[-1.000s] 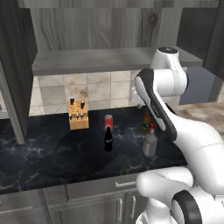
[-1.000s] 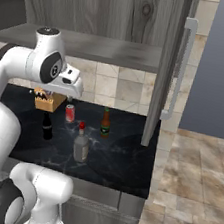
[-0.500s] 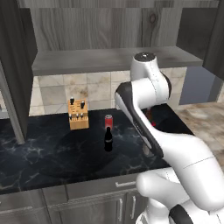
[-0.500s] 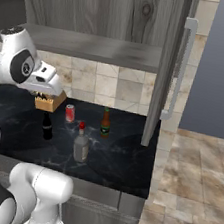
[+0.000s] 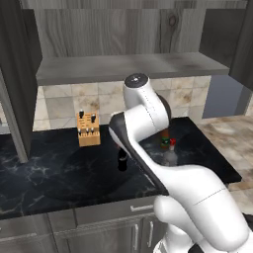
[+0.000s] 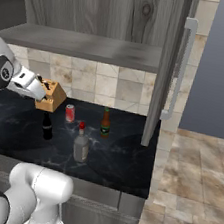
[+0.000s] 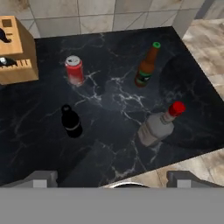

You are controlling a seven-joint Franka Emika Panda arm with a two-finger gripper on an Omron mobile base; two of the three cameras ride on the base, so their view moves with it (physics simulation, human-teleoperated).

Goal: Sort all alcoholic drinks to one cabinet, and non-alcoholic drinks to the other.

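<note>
Four drinks stand on the black marble counter (image 7: 109, 105) — two alcoholic, two not. The alcoholic pair: one slim brown bottle (image 7: 146, 65) with a green label, and one stouter clear-grey bottle (image 7: 158, 124) with a red cap. The non-alcoholic pair: one small black cola bottle (image 7: 70, 120) and one red soda can (image 7: 75, 70) with a silver top. One wooden knife block (image 7: 14, 50) — the sole other item on the counter.
</note>
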